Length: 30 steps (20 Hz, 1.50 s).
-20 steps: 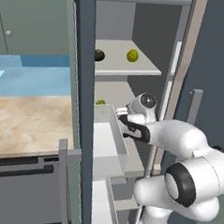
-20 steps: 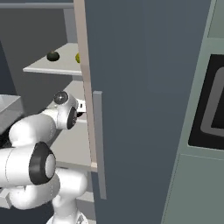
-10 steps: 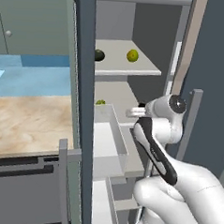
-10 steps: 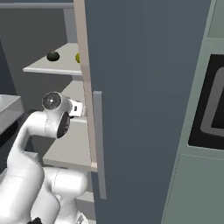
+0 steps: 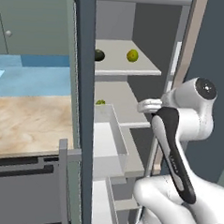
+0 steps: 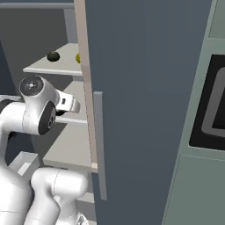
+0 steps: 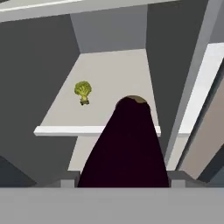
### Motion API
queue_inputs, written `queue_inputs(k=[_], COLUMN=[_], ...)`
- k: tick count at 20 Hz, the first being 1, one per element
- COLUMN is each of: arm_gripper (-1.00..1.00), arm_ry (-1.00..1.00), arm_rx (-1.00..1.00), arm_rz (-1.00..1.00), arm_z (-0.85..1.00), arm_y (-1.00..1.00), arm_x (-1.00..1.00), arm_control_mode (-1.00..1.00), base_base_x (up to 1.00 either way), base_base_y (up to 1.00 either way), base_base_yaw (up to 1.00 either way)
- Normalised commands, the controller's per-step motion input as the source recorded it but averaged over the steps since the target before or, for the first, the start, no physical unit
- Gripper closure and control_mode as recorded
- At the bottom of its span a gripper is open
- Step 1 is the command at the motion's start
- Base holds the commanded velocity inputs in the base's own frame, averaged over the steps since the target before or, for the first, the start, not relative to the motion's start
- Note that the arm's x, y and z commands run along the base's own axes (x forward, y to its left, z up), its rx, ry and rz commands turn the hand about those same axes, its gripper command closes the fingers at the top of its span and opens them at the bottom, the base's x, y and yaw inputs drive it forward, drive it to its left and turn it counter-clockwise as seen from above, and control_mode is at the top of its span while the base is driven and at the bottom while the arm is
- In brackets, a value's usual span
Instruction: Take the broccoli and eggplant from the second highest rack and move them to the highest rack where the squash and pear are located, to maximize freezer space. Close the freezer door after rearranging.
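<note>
Freezer interior, door open.

Highest rack (image 5: pixel 135 68): two items, well apart. A dark round squash (image 5: pixel 99 55) lies at the left and a yellow-green pear (image 5: pixel 132 55) to its right in the left base view. The right base view gives the same pair from the other side, the dark squash (image 6: pixel 53 56) in full and the pear (image 6: pixel 78 57) partly cut off by the edge of the freezer door (image 6: pixel 145 101).

Second highest rack (image 7: pixel 113 87): the hand view shows the broccoli (image 7: pixel 82 91) standing alone on the left part of this shelf, towards the near edge. In the left base view only a small green top of the broccoli (image 5: pixel 100 102) shows, just right of the freezer's dark front post (image 5: pixel 83 107).

Eggplant (image 7: pixel 126 148): a large dark purple body in the hand view, rising from between the two finger tips with its brownish end pointing at the shelf. It is off the shelf, in front of the near edge.

Gripper (image 7: pixel 124 179): jaws spread wide with the eggplant clamped between them. The base views show the white arm (image 5: pixel 178 127) at the level of the second rack, but not the eggplant.
</note>
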Motion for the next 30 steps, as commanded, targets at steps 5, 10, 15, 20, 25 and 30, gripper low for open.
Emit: queue_inputs(k=[5,10,15,20,25,30], arm_gripper=[1.00,1.00,1.00,1.00,1.00,1.00], arm_ry=[-0.03,-0.24,-0.29,-0.03,0.16,0.21], arm_rx=[0.02,0.06,0.06,0.03,-0.06,-0.06], arm_rz=[0.00,0.00,0.00,0.00,0.00,0.00], arm_z=[1.00,0.77,0.62,0.31,-0.14,-0.27], arm_y=[0.00,0.06,0.02,0.15,0.57,0.44], arm_x=[-0.27,0.14,0.23,0.47,0.89,0.95], arm_control_mode=[-1.00,-1.00,-1.00,-1.00,-1.00,-1.00], base_base_x=[0.00,0.00,0.00,0.00,0.00,0.00], base_base_y=[0.00,0.00,0.00,0.00,0.00,0.00], base_base_yaw=[0.00,0.00,0.00,0.00,0.00,0.00])
